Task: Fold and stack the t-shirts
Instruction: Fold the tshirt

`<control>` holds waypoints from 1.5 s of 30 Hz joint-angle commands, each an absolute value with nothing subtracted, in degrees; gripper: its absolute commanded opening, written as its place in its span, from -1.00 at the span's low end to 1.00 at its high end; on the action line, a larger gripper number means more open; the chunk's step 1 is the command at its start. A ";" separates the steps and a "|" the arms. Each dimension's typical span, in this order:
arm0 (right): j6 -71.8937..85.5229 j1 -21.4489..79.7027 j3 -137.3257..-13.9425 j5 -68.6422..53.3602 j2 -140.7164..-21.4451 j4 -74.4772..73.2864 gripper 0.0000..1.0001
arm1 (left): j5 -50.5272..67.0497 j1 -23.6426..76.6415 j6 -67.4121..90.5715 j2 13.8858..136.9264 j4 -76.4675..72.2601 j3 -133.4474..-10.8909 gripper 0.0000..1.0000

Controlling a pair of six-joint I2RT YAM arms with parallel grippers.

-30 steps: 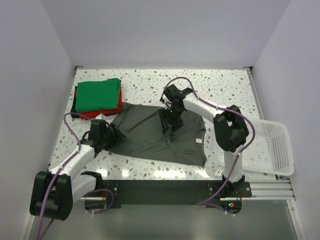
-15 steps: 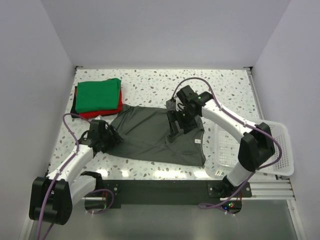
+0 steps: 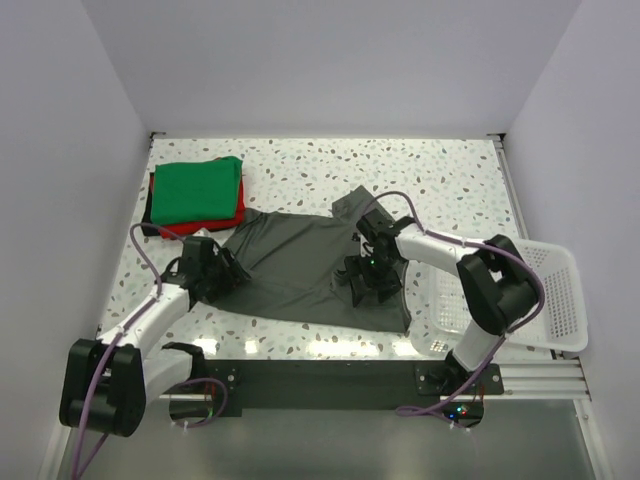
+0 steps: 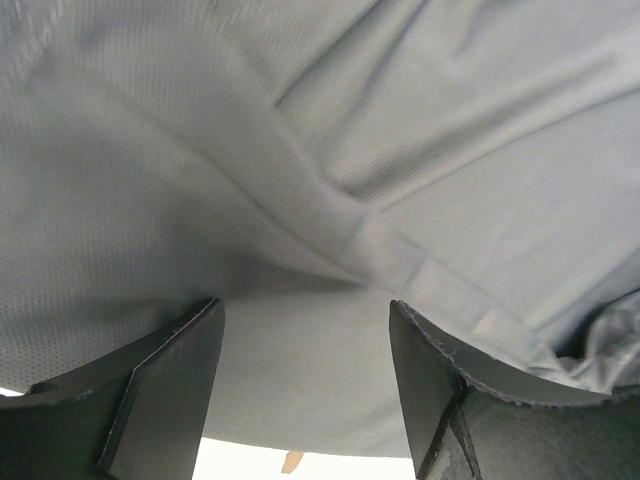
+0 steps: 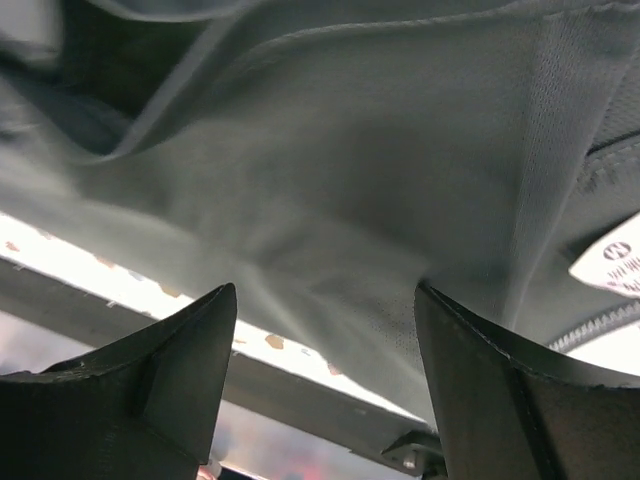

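Note:
A large charcoal-grey t-shirt (image 3: 290, 262) lies spread and wrinkled across the middle of the table. My left gripper (image 3: 216, 274) stands open at its left edge, the cloth (image 4: 300, 150) lying flat under and beyond the fingers (image 4: 305, 312). My right gripper (image 3: 366, 281) is open low over the shirt's right part near the collar, grey cloth (image 5: 350, 150) filling its view (image 5: 325, 295), nothing pinched. A folded green t-shirt (image 3: 197, 189) rests on a folded red one (image 3: 205, 226) at the back left.
A white mesh basket (image 3: 552, 300) hangs over the table's right edge beside the right arm. A white label (image 5: 610, 262) shows on the shirt near the right fingers. The table's near edge and a metal rail (image 3: 330, 375) lie just below the shirt's hem.
My right gripper has come from the shirt's middle toward the near right and lower, its jaws wider than before. A flap of the shirt now sticks out at the back. The left gripper has hardly moved.

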State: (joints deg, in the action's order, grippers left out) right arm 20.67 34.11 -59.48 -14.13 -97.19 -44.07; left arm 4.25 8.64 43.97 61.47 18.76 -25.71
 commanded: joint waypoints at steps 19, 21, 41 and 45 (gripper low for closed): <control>32.34 33.75 -44.65 -7.29 -89.65 -54.31 0.51 | 10.02 13.53 53.09 48.88 23.63 -16.61 0.45; 31.91 33.75 -46.57 -7.47 -88.43 -55.19 0.51 | 9.67 13.62 53.09 47.56 25.48 -18.70 0.46; 25.93 33.92 -63.90 -15.20 -90.08 -55.46 0.51 | 3.51 13.62 26.39 76.01 13.37 -44.21 0.12; 23.38 33.75 -64.42 -15.38 -93.41 -55.63 0.51 | 2.82 13.62 22.86 81.02 13.53 -46.92 0.05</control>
